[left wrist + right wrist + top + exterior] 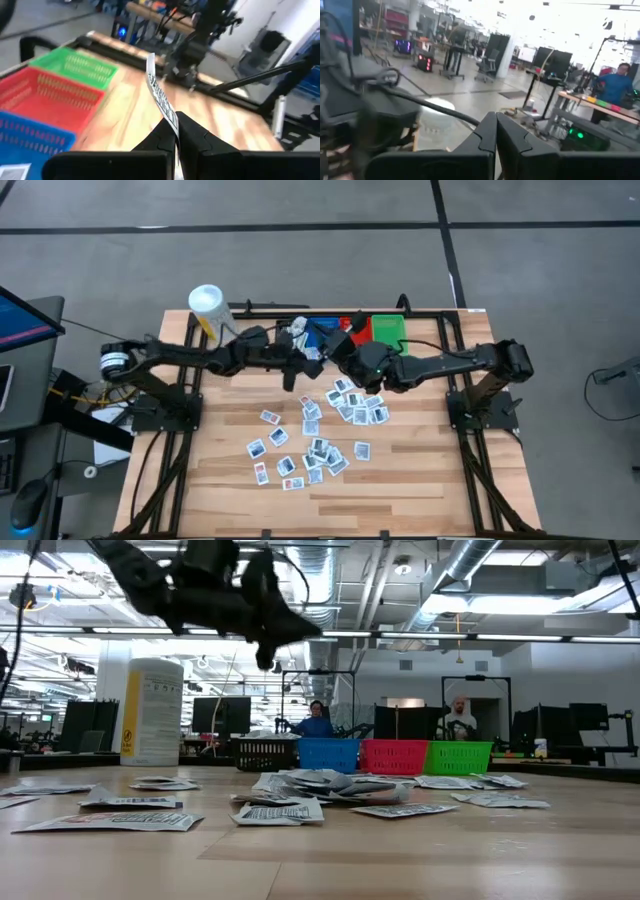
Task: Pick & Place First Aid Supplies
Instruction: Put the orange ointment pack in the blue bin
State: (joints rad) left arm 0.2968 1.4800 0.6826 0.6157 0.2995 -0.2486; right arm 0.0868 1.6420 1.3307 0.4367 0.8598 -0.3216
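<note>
- The row of small slatted plastic bins (345, 330), black, blue, red and green, stands along the far edge of the pale wooden plank table (420, 480); everything below is placed against it.
- The left gripper (176, 131) hangs raised just in front of the blue end of the bin row, its two dark fingers pinched on one small flat white packet with dark print (161, 95), which stands up edge-on from the fingertips.
- The right gripper (496, 125) sits in the air at the blue bin, close beside the left one; its fingers are pressed together with nothing between them.
- The loose first aid packets (315, 435), white and pale blue with small marks, lie scattered on the table in front of the bin row, from a tight cluster just below the right wrist down to a looser patch toward the middle of the table.
- A tall white cylindrical tub with a yellow label (207, 308) stands at the far edge to the left of the bin row, beside the left arm.
- The near strip of the table, farthest from the bin row, is bare wood, as are both side margins.
- Black frame rails (172, 450) run along the table's left and right edges.
- Beyond the bin row, in the low view, two people (318, 718) sit at desks in the room.
</note>
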